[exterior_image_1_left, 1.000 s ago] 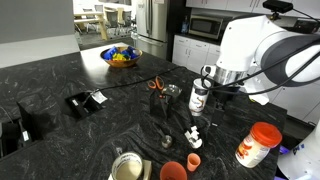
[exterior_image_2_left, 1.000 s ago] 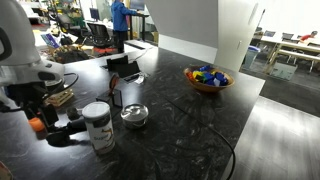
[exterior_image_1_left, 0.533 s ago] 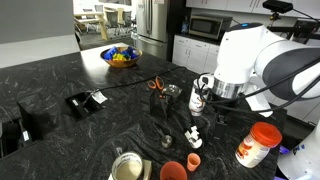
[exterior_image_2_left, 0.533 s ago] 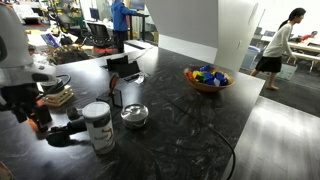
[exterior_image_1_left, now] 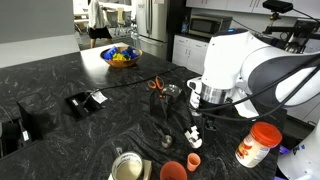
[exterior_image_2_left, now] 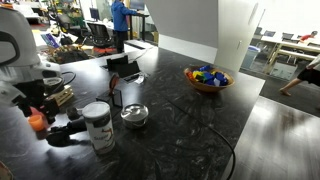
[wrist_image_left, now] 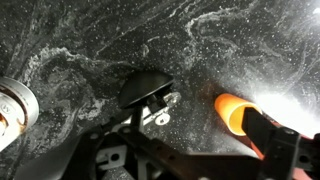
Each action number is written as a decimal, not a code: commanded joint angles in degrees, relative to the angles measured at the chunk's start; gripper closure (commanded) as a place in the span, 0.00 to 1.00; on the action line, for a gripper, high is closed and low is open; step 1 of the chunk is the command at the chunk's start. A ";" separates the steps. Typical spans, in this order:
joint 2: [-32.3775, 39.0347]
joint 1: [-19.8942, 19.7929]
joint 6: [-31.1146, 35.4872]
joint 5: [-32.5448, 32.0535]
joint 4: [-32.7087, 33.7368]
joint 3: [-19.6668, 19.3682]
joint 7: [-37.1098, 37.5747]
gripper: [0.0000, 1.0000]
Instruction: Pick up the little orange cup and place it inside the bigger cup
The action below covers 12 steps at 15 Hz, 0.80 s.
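The gripper [wrist_image_left: 185, 150] hangs over the counter [exterior_image_1_left: 60, 70] with its jaws wide and empty, while the little cup [wrist_image_left: 233, 111] sits off-centre close by one finger, the bigger cup [exterior_image_1_left: 173, 171] just beside it, so a sideways shift seems needed.

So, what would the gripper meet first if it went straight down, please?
The gripper would likely meet bare counter, between the black-handled can opener and the little cup; one finger might clip the cup, though depth is unclear.
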 commanded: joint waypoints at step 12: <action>6.85 1.95 1.49 7.22 4.38 0.46 -14.12 0.00</action>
